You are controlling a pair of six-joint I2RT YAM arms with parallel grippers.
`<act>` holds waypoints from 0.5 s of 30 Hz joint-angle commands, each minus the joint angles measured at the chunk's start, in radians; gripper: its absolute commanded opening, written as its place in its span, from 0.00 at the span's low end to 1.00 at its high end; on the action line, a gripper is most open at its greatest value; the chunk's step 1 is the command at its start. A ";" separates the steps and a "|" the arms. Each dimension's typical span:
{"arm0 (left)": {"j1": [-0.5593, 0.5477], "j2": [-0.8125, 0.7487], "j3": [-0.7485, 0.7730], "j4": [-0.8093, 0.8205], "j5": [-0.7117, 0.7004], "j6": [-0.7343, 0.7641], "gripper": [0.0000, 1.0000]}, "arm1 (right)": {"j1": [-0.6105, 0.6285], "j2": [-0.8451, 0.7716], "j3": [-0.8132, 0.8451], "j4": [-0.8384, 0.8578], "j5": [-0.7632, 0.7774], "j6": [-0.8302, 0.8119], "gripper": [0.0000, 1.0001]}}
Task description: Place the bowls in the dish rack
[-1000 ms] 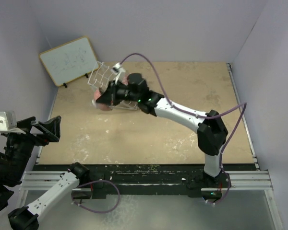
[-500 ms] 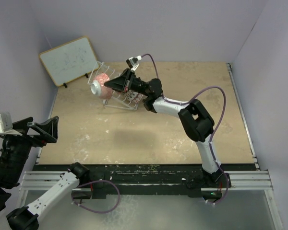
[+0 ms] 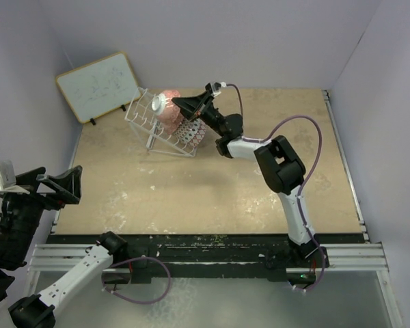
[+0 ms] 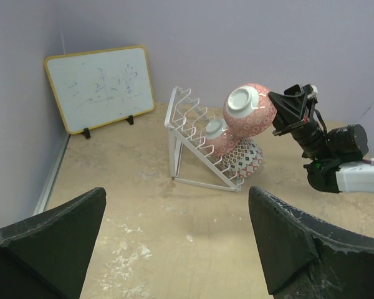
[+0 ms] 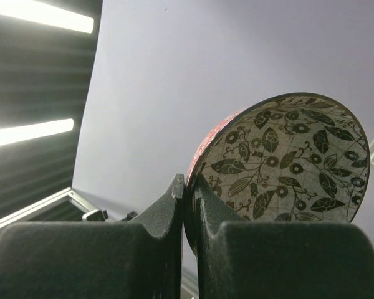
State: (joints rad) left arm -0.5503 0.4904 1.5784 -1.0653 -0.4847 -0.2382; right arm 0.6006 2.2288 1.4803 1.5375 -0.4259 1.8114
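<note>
My right gripper (image 3: pixel 188 104) is shut on the rim of a pink-red bowl (image 3: pixel 165 107) and holds it tilted just above the white wire dish rack (image 3: pixel 142 113). In the right wrist view the fingers (image 5: pixel 188 187) pinch the rim and the leaf-patterned inside of the bowl (image 5: pixel 287 162) shows. In the left wrist view the held bowl (image 4: pixel 249 111) hangs over the rack (image 4: pixel 174 149). A second pink bowl (image 4: pixel 215 134) sits in the rack, and a red-and-white patterned bowl (image 4: pixel 248 157) sits low at its right end. My left gripper (image 4: pixel 174 249) is open, empty and far off at the near left (image 3: pixel 51 184).
A wood-framed whiteboard (image 3: pixel 99 85) leans against the back-left wall beside the rack. The purple walls close in behind and to the left. The right arm's cable (image 3: pixel 307 126) loops over the table.
The right arm has raised the pink-red bowl from the rack's front-left side and carried it up and back over the rack. The left gripper has barely moved.
</note>
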 commanded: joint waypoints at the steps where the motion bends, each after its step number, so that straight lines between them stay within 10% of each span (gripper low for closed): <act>1: 0.002 0.010 0.024 0.012 -0.010 0.030 0.99 | 0.004 0.040 0.044 0.399 0.116 0.073 0.08; 15: 0.001 0.011 0.038 0.004 -0.016 0.038 0.99 | 0.001 0.124 0.101 0.400 0.196 0.137 0.08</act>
State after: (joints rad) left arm -0.5503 0.4904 1.5955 -1.0729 -0.4877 -0.2199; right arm 0.6010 2.3856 1.5265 1.5398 -0.2935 1.9087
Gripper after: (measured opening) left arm 0.990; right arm 0.089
